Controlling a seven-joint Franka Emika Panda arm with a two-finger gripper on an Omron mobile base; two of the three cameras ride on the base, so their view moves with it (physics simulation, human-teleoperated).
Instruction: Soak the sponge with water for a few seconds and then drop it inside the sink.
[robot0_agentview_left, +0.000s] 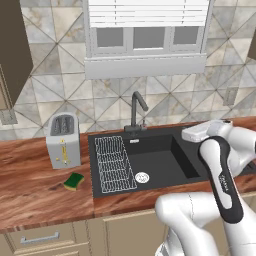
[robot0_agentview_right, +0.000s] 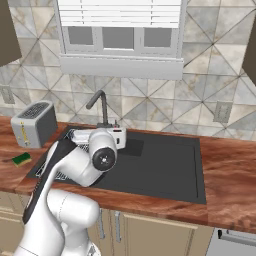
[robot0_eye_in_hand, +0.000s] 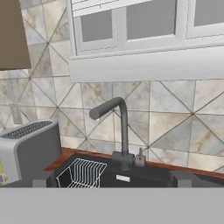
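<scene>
- Sponge (robot0_agentview_left: 74, 181) lies flat on desk (robot0_agentview_left: 30, 195), just in front of toaster (robot0_agentview_left: 63, 140), left of sink (robot0_agentview_left: 160, 160).
- Left base view shows drain (robot0_agentview_left: 142, 177) & wire rack (robot0_agentview_left: 114, 163); in right base view the arm covers them.
- Hand view: faucet (robot0_eye_in_hand: 117, 131) close up; pincer tips (robot0_eye_in_hand: 111, 179) wide apart, holding nothing.

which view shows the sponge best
The left base view: the sponge lies whole on the wooden counter, in front of the toaster and left of the sink, green top and yellow side clear. The right base view shows it small near the left edge.
</scene>
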